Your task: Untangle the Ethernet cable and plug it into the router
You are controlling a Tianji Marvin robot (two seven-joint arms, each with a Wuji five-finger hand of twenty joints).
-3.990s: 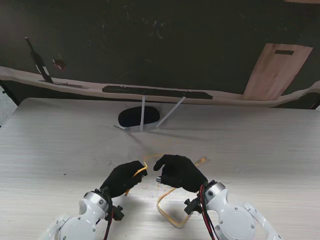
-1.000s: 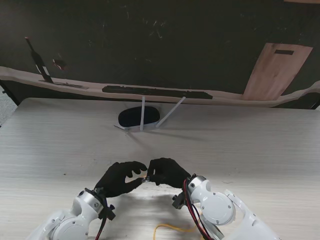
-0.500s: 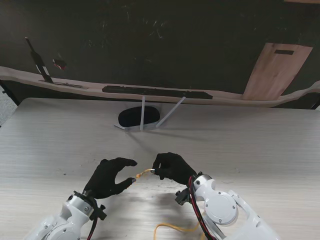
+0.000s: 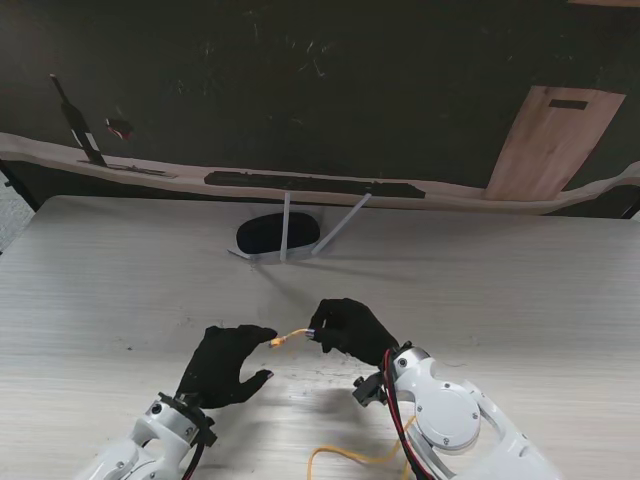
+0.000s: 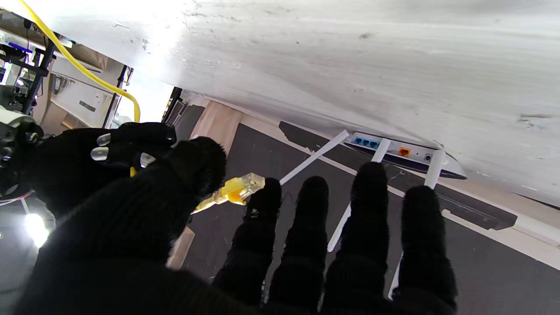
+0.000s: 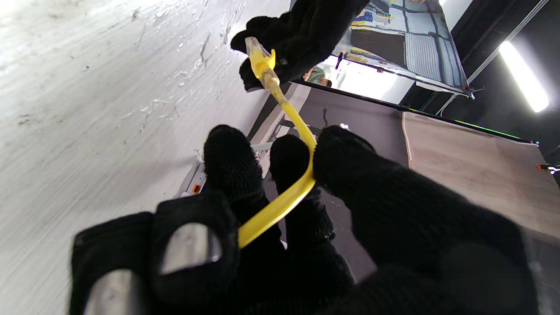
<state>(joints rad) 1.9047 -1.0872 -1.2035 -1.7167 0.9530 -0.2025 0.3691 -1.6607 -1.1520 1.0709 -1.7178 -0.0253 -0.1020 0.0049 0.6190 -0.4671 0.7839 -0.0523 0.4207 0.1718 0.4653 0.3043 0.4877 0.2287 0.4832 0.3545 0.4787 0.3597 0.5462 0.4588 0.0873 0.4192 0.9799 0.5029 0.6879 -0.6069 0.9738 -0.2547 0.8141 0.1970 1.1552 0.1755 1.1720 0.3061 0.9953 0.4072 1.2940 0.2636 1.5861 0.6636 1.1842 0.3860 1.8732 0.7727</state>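
My right hand (image 4: pixel 348 330) is shut on the yellow Ethernet cable (image 6: pixel 284 197), pinched between thumb and fingers a short way behind its plug. The clear plug (image 4: pixel 276 341) sticks out toward my left hand (image 4: pixel 225 362), which is open with thumb and fingers spread. In the left wrist view the plug (image 5: pixel 238 190) hangs in the gap between thumb and index finger, not gripped. The rest of the cable (image 4: pixel 350 458) loops on the table near me, under the right arm. The router (image 4: pixel 278 235) sits farther away at the table's far edge, its ports (image 5: pixel 402 152) facing me.
Three white antennas (image 4: pixel 285 225) stand up from the router. Beyond the table's far edge lie a dark backdrop, a pale strip (image 4: pixel 300 185) and a wooden board (image 4: pixel 550 140) at the far right.
The two hands were together on the cable end a second ago. My left hand has let go, opened and drawn back to the left. The right hand keeps the plug end.
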